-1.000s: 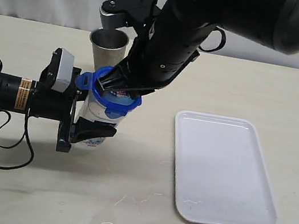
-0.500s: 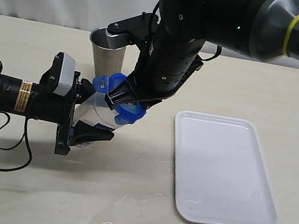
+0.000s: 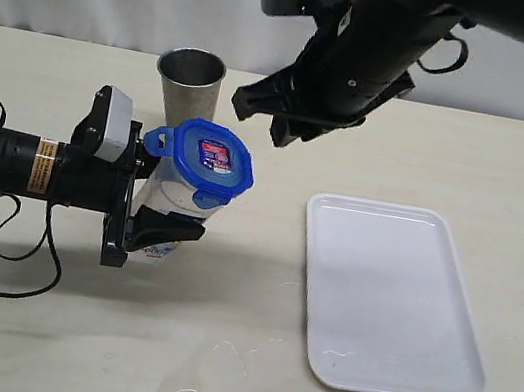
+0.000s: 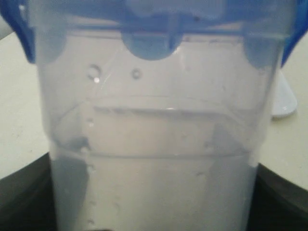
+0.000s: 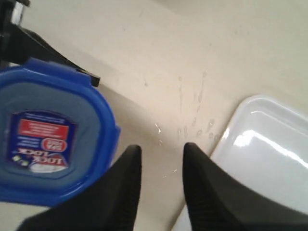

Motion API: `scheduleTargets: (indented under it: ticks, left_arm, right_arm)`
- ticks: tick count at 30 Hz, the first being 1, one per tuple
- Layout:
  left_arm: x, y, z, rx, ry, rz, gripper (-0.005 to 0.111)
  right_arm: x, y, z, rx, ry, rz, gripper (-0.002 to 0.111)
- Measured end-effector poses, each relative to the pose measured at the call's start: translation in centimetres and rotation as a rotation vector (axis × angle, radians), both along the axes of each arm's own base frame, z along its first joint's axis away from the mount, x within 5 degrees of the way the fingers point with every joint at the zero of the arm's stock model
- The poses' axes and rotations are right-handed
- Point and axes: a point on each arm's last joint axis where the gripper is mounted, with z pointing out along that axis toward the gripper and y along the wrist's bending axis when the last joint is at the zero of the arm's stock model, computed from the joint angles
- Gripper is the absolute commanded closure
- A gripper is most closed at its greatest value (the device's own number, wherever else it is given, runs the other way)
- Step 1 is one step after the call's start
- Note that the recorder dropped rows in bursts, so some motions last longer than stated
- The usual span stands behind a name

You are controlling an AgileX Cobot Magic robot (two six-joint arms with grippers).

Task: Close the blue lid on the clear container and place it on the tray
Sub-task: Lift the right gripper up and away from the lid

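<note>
Two claws: my left claw (image 3: 152, 199) clamps the tall clear plastic container (image 4: 154, 144) mid-body. I judge it light, stiff and slick. My right claw (image 5: 161, 166) hangs apart, empty, near the translucent blue snap-flap lid (image 3: 210, 158).

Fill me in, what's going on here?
The left gripper grips the clear container, which is tilted, with the blue lid sitting on top. At least one flap looks unsnapped. The right gripper hovers open and empty above and beside the lid. The white tray lies to the right, and the container is not on it yet. A steel cup stands behind.
</note>
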Motion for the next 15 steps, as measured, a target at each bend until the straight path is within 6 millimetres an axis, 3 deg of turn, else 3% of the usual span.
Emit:
scheduleTargets:
  ticks: [5, 8, 11, 15]
  left_arm:
    - [0.1, 0.1, -0.1, 0.014, 0.006, 0.016, 0.107]
    - [0.1, 0.1, -0.1, 0.012, 0.006, 0.020, 0.107]
    - [0.1, -0.2, -0.2, 0.016, 0.007, 0.016, 0.107]
    - [0.0, -0.5, -0.2, 0.025, 0.009, 0.010, 0.107]
  right_arm:
    - [-1.4, -0.1, 4.0, 0.138, -0.067, 0.001, 0.068]
    - [-3.1, 1.7, 5.5, 0.260, -0.063, 0.071, 0.068]
    - [-3.8, 3.4, 4.9, 0.269, -0.047, 0.115, 0.068]
    - [-3.2, 5.0, 2.6, 0.227, -0.036, 0.111, 0.067]
